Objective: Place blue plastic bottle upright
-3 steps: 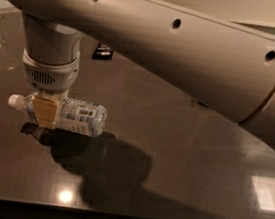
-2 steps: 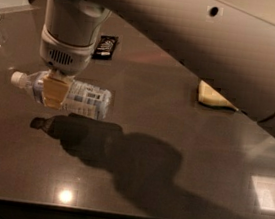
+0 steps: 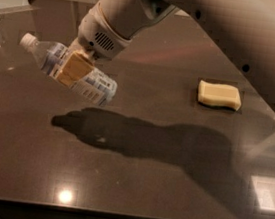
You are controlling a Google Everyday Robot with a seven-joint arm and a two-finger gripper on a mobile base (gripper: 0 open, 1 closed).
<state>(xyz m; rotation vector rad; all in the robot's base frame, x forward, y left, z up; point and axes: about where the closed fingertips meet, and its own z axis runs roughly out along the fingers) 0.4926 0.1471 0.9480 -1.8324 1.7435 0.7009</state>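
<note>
Since a second ago the blue plastic bottle (image 3: 97, 85) has come up further off the table (image 3: 141, 197). It was held level near the left edge, and now it hangs in the air over the left half of the surface, nearer the far edge than the near one. Its body is tilted, with the white cap (image 3: 28, 40) highest and pointing toward the far-left corner and the base lowest and pointing toward the middle of the table. It is not touching the surface, and its shadow (image 3: 119, 132) lies well apart from it, closer to the near edge.

My gripper (image 3: 77, 66) is clamped across the middle of the bottle over the label. One tan pad (image 3: 73, 69) presses on the side facing the camera, and the other finger is hidden behind the bottle. The arm (image 3: 214, 21) runs in from the far-right corner, with the wrist bent down toward the left.

I judge that I'm partway through the reorient step: the bottle is picked and lifted, but the turn to vertical is only begun. Next I need to roll the wrist further until the cap points straight up and the base faces the table. Then I lower slowly until the base sits flat, and only after that let the fingers part. If I let go while it is tilted, it will likely tip back over.

The pale yellow sponge (image 3: 219, 95) lies toward the right edge, well clear of where I would set the bottle down.
</note>
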